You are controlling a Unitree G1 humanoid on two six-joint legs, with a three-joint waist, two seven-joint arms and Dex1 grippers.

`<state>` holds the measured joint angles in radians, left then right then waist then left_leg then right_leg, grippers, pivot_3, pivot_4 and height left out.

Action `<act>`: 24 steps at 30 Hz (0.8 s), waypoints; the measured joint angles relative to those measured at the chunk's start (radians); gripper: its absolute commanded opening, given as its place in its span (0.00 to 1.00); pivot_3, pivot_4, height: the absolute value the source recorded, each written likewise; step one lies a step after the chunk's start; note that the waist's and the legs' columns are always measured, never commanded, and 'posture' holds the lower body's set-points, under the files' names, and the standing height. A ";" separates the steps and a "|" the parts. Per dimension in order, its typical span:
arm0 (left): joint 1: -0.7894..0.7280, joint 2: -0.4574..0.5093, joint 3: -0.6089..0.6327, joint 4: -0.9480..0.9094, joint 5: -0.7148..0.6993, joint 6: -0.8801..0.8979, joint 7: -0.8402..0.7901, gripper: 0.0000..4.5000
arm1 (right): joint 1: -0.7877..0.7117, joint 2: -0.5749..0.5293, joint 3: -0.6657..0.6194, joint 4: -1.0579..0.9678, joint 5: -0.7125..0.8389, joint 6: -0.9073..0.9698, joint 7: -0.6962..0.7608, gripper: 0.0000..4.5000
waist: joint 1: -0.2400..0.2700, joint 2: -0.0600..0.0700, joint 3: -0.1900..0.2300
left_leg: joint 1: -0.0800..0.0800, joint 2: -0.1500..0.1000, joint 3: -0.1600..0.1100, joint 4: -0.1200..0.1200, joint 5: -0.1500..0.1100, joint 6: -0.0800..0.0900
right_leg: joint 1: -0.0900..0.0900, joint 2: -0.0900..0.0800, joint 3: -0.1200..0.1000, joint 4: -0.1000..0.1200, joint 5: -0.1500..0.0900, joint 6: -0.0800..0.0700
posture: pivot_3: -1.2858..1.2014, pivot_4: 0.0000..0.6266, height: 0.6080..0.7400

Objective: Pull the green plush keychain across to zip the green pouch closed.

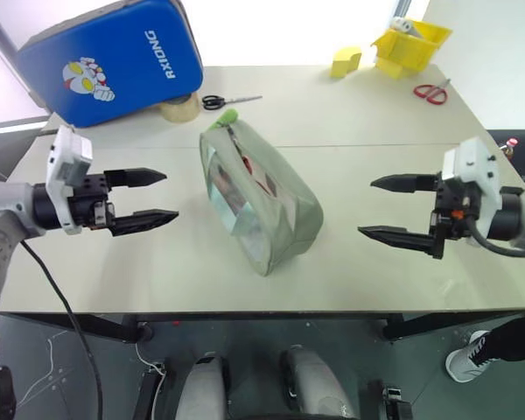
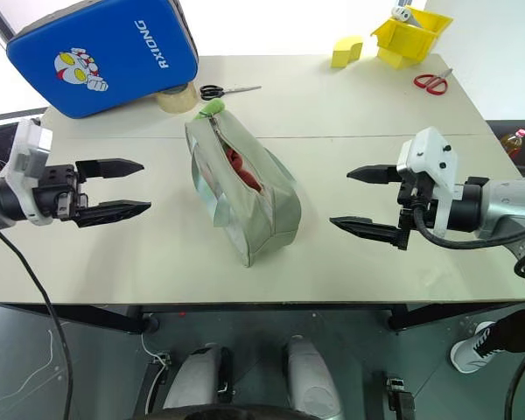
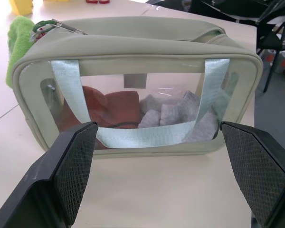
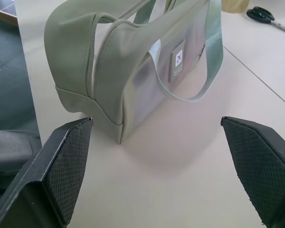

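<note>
On the pale table [image 1: 376, 262], the green pouch [image 1: 271, 214] lies mid-way, seemingly unzipped. The green plush keychain [image 1: 224, 118] sits at the pouch's far end, untouched. Beside the pouch, left gripper [image 1: 153, 198] and right gripper [image 1: 387, 207] wait, jaws wide, empty.

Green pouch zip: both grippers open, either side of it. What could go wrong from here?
1. The green pouch lies loose on the table; pulling the green plush keychain may drag the whole pouch unless one gripper pins it.
2. The keychain sits at the far end, small and soft, so a pinch could slip.
</note>
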<state>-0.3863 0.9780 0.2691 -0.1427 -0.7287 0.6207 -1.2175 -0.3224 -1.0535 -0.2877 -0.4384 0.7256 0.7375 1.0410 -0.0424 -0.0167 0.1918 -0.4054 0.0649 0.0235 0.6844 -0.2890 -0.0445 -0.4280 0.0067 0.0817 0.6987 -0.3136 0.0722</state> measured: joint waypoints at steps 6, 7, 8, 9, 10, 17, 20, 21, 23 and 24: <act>0.005 0.006 0.003 -0.023 -0.026 0.034 0.001 0.98 | -0.026 0.000 0.021 0.012 -0.006 -0.007 0.005 1.00 | 0.000 0.000 0.000 | 0.000 0.000 0.000 0.000 0.000 0.000 | 0.000 0.000 0.000 0.000 0.000 0.000 | 0.52 0.24 0.98; 0.013 0.011 0.006 -0.026 -0.027 0.032 -0.002 0.98 | -0.031 0.000 0.023 0.012 -0.006 -0.007 0.005 1.00 | 0.000 0.000 0.000 | 0.000 0.000 0.000 0.000 0.000 0.000 | 0.000 0.000 0.000 0.000 0.000 0.000 | 0.52 0.24 0.98; 0.021 0.013 0.010 -0.026 -0.026 0.032 -0.004 0.98 | -0.033 0.000 0.024 0.012 -0.006 -0.007 0.005 1.00 | -0.001 0.000 0.000 | 0.000 0.000 0.000 0.000 0.000 0.000 | 0.000 0.000 0.000 0.000 0.000 0.000 | 0.52 0.24 0.98; 0.024 0.013 0.013 -0.025 -0.026 0.031 -0.009 0.98 | -0.033 0.000 0.028 0.012 -0.006 -0.007 0.005 1.00 | -0.001 0.000 0.000 | 0.000 0.000 0.000 0.000 0.000 0.000 | 0.000 0.000 0.000 0.000 0.000 0.000 | 0.52 0.24 0.98; 0.025 0.014 0.014 -0.026 -0.026 0.030 -0.013 0.98 | -0.034 0.000 0.031 0.012 -0.006 -0.007 0.005 1.00 | 0.000 0.000 0.000 | 0.000 0.000 0.000 0.000 0.000 0.000 | 0.000 0.000 0.000 0.000 0.000 0.000 | 0.52 0.24 0.98; 0.024 0.024 0.020 -0.022 -0.025 0.024 -0.034 0.98 | -0.051 0.000 0.040 0.012 -0.002 0.016 -0.012 1.00 | 0.000 0.000 0.000 | 0.000 0.000 0.000 0.000 0.000 0.000 | 0.000 0.000 0.000 0.000 0.000 0.000 | 0.52 0.24 0.98; 0.023 0.028 0.020 -0.015 -0.023 0.020 -0.047 0.98 | -0.076 0.000 0.049 0.012 0.005 0.034 -0.024 1.00 | 0.000 0.000 0.000 | 0.000 0.000 0.000 0.000 0.000 0.000 | 0.000 0.000 0.000 0.000 0.000 0.000 | 0.52 0.24 0.98; 0.023 0.031 0.020 -0.015 -0.022 0.020 -0.049 0.98 | -0.082 0.001 0.049 0.012 0.005 0.036 -0.026 1.00 | 0.000 0.000 0.000 | 0.000 0.000 0.000 0.000 0.000 0.000 | 0.000 0.000 0.000 0.000 0.000 0.000 | 0.52 0.24 0.98; 0.023 0.037 0.020 -0.015 -0.021 0.020 -0.051 0.98 | -0.085 0.001 0.052 0.011 0.006 0.041 -0.031 1.00 | 0.000 0.000 0.000 | 0.000 0.000 0.000 0.000 0.000 0.000 | 0.000 0.000 0.000 0.000 0.000 0.000 | 0.52 0.24 0.98; 0.023 0.038 0.020 -0.015 -0.021 0.020 -0.052 0.98 | -0.085 0.002 0.054 0.011 0.006 0.042 -0.032 1.00 | 0.000 0.000 0.000 | 0.000 0.000 0.000 0.000 0.000 0.000 | 0.000 0.000 0.000 0.000 0.000 0.000 | 0.52 0.24 0.98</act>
<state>-0.3632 1.0160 0.2893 -0.1581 -0.7499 0.6405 -1.2691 -0.4070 -1.0517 -0.2341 -0.4271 0.7312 0.7792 1.0086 -0.0424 -0.0167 0.1918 -0.4054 0.0650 0.0237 0.6844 -0.2890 -0.0445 -0.4281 0.0066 0.0818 0.6987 -0.3136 0.0721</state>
